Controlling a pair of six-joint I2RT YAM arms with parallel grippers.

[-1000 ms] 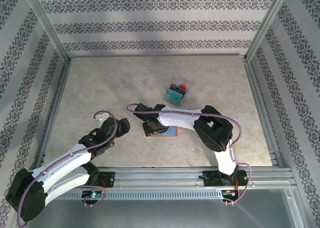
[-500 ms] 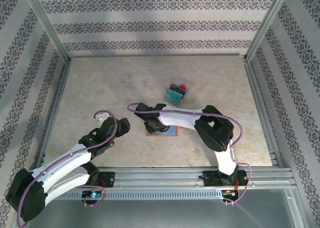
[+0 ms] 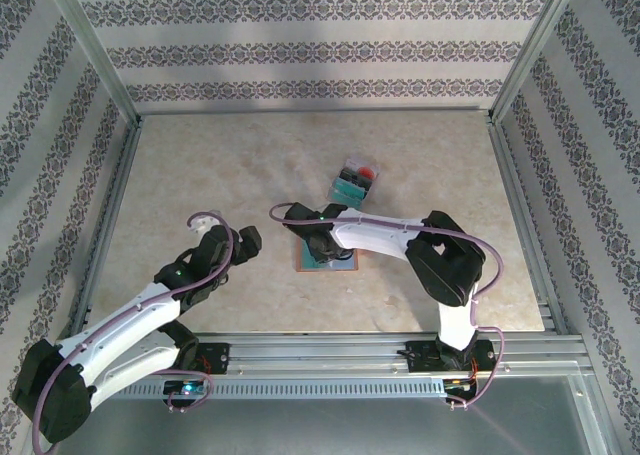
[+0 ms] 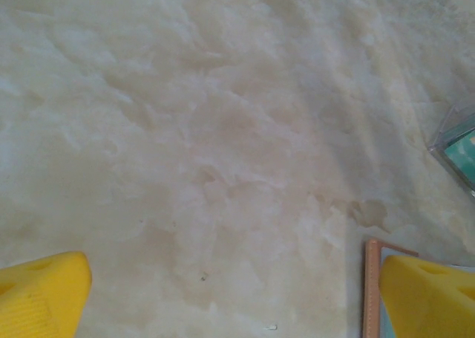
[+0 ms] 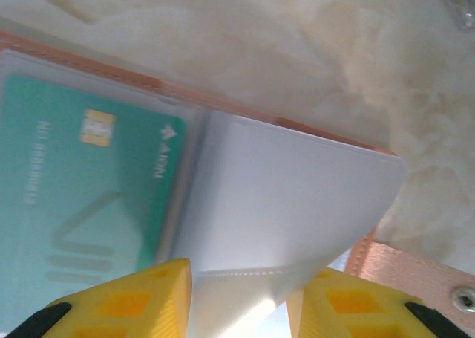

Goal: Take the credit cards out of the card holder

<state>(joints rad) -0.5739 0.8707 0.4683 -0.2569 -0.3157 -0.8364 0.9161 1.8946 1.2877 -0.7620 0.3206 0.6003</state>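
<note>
Our right gripper (image 3: 318,247) sits on the open card holder (image 3: 340,265) — left gripper (image 3: 243,243) alongside.
Left wrist: we see fingers (image 4: 41,293) spread wide, card holder corner beside one. Right wrist: pocket flap (image 5: 289,204) between the fingers (image 5: 122,304), teal credit card (image 5: 82,182) just beyond one — whether they pinch it we cannot tell.

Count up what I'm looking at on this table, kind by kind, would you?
Robot arms: 2
Brown card holder, lying open: 1
Teal card in its pocket: 1
Stack of coloured cards beyond it: 1
Total: 5
</note>
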